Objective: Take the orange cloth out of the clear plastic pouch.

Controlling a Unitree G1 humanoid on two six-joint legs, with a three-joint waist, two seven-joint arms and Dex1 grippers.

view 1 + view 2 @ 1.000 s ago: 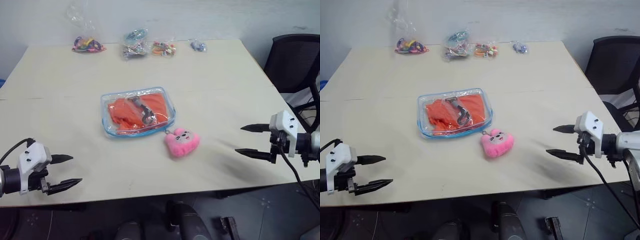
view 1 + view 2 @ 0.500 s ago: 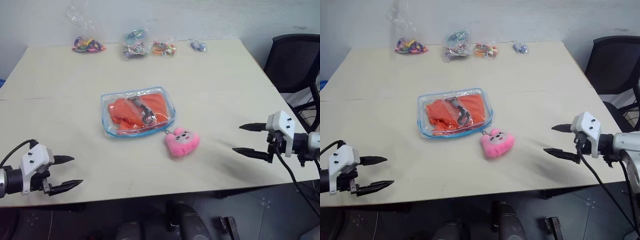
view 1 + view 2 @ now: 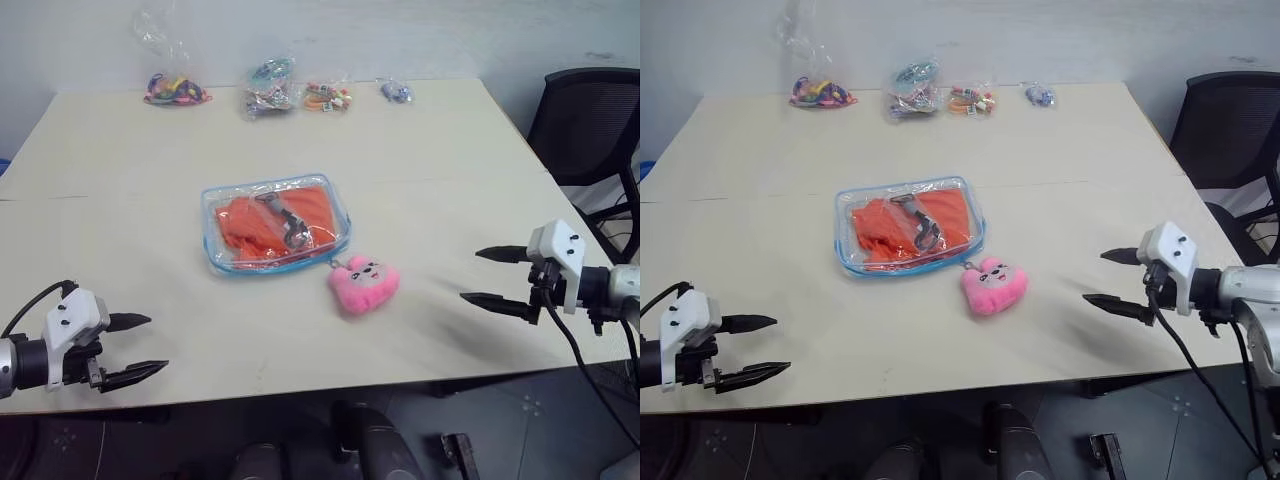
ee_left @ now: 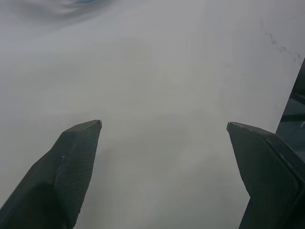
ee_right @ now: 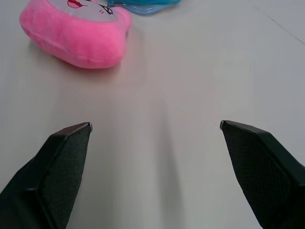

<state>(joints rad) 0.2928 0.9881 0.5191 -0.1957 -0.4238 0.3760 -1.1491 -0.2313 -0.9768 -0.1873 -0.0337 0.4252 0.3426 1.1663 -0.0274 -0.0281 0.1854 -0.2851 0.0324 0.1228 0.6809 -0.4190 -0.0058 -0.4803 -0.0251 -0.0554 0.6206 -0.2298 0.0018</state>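
Note:
The clear plastic pouch (image 3: 276,224) with light blue trim lies flat in the middle of the table. Inside it sits the orange cloth (image 3: 243,228), crumpled, with a dark clip on top of it. A pink plush charm (image 3: 363,283) hangs off the pouch's near right corner and rests on the table. My left gripper (image 3: 140,348) hovers open over the table's near left edge, well away from the pouch. My right gripper (image 3: 490,277) stands open at the near right, pointing toward the charm (image 5: 76,33) with nothing between its fingers.
Several small clear bags of colourful trinkets (image 3: 268,88) line the table's far edge (image 3: 430,82). A black office chair (image 3: 585,125) stands just off the table's right side. Bare tabletop lies between each gripper and the pouch.
The right gripper has crept slightly left toward the charm. The left gripper has crept slightly right. The pouch and cloth have stayed where they were.

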